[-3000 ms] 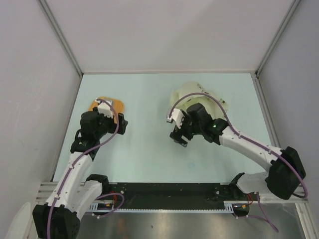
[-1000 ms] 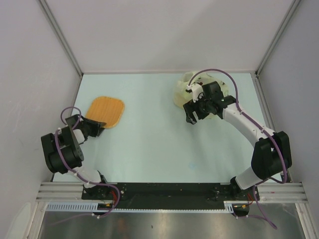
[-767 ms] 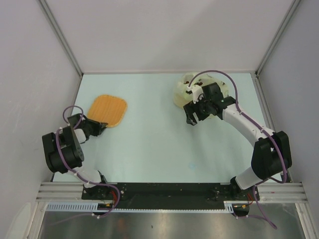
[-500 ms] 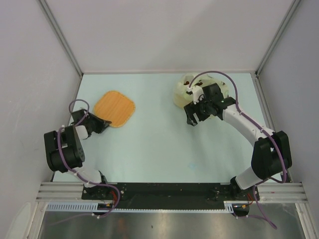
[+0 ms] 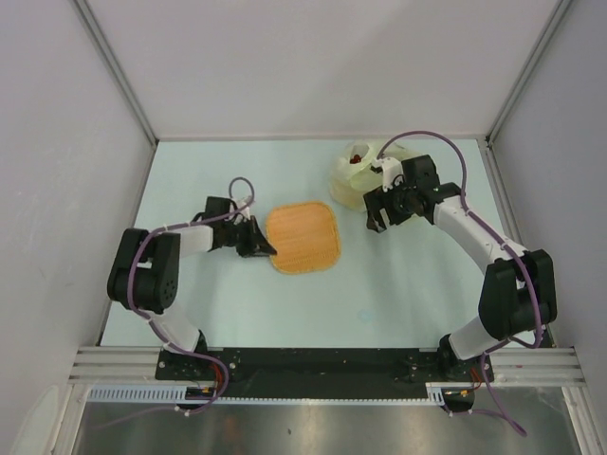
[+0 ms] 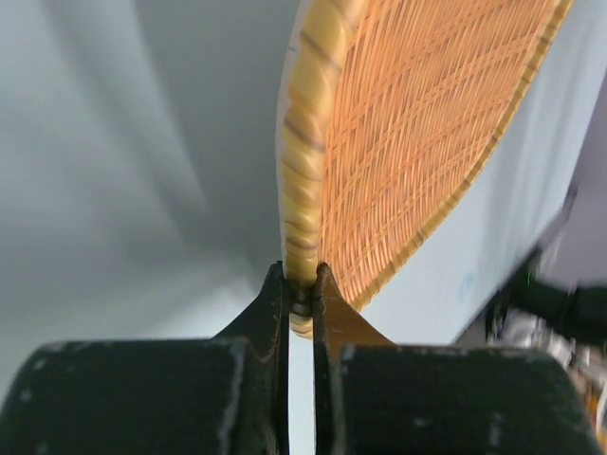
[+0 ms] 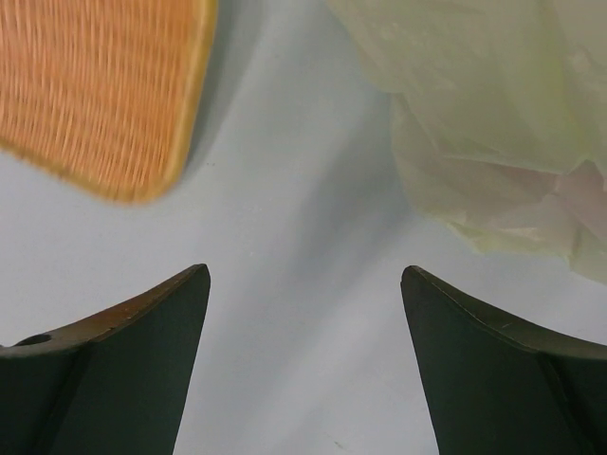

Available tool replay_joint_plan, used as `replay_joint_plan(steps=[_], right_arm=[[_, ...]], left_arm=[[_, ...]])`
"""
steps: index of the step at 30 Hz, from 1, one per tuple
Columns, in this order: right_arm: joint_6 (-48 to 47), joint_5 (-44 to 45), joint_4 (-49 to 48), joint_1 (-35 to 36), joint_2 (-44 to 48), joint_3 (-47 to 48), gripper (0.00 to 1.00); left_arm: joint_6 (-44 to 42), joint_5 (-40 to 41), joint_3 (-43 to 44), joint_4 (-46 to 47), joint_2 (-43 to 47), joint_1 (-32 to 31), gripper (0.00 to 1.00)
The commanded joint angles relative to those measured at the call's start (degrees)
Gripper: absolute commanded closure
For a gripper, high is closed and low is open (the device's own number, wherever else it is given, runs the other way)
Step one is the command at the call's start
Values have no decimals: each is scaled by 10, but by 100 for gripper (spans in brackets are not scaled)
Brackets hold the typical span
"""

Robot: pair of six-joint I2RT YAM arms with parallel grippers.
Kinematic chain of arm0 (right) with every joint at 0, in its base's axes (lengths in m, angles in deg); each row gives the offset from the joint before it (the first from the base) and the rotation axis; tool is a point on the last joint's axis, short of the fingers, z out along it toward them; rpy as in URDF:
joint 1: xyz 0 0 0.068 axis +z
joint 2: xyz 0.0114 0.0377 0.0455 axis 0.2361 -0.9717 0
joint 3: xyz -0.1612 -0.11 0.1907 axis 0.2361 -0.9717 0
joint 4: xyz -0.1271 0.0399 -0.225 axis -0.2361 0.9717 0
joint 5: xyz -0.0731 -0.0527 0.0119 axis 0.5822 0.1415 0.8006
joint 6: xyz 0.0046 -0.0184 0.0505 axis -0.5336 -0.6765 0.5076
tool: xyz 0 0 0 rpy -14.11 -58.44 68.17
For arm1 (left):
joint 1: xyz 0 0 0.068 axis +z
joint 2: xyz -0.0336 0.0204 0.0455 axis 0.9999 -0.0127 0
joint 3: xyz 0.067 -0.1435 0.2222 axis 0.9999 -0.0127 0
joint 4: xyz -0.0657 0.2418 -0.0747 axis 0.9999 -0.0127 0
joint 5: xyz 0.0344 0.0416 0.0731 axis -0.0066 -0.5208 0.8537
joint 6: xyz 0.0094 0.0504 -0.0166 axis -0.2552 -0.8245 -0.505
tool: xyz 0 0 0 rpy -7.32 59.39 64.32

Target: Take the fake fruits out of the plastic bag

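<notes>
The plastic bag [image 5: 353, 178] lies crumpled at the back right of the table, pale yellow-green. A bit of red fruit [image 5: 356, 158] shows at its top; the other fake fruits are hidden inside. My right gripper [image 5: 378, 220] hovers open just in front of the bag, nothing between its fingers. In the right wrist view the bag [image 7: 493, 114] lies ahead to the right of the open gripper [image 7: 303, 275]. My left gripper [image 5: 258, 248] is shut on the left rim of the orange woven mat [image 5: 303, 237]. The left wrist view shows its gripper [image 6: 301, 284] pinching the mat's [image 6: 417, 142] braided edge.
The mat's corner [image 7: 104, 85] lies ahead to the left of the right gripper, a short gap from the bag. Grey walls enclose the pale table [image 5: 209, 303] on three sides. The left arm stretches low across the table's left half.
The left gripper closed on the mat's rim and swung right, carrying the mat from the far left to the table's middle. The right gripper shifted slightly right, staying open.
</notes>
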Motion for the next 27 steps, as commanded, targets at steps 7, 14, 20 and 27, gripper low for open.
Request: replay_joint_plan(steps=[7, 14, 20, 27], right_arm=[[23, -36, -30, -20, 24, -18, 13], [44, -59, -50, -18, 22, -46, 13], [50, -65, -67, -15, 17, -59, 13], [51, -64, -74, -14, 10, -60, 13]], left_arm=[[-289, -127, 31, -291, -72, -119, 100], [-288, -159, 44, -304, -68, -220, 100], [-258, -114, 66, -305, -57, -245, 100], [-187, -151, 86, -276, -61, -208, 100]])
